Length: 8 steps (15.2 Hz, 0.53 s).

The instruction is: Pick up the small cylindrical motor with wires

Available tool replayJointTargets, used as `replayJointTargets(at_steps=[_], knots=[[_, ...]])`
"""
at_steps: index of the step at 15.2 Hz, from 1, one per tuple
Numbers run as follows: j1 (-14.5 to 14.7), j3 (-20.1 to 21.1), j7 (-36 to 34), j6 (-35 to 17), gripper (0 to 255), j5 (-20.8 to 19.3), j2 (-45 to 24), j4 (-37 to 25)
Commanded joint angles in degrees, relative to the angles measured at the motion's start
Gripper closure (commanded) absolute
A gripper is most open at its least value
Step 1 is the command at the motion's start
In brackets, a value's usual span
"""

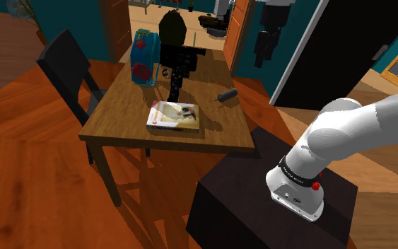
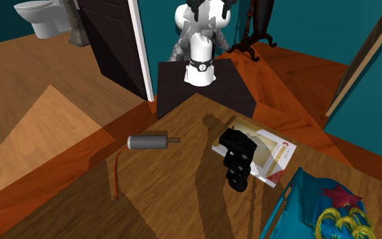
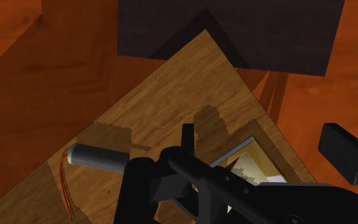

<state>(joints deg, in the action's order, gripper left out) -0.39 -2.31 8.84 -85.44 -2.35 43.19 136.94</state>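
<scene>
Wooden table [image 1: 119, 120] carries the grey motor [image 2: 148, 142] well apart from the hand [image 1: 173, 93], whose opening I cannot tell; straddle the barrel crosswise.

Book [image 2: 274, 153] partly behind jaws

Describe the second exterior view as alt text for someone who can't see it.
A grey cylindrical motor with an orange wire lies on a wooden table, apart from a black object by a flat white box.
</scene>
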Motion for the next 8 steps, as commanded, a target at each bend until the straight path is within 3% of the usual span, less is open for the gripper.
replayJointTargets(at_steps=[1, 8], knots=[[0.0, 0.0, 0.0, 0.0, 0, 0.0, 0.0, 0.0], [-1.7, -6.4, 7.0, -11.7, 0, -3.5, -9.1, 1.2]])
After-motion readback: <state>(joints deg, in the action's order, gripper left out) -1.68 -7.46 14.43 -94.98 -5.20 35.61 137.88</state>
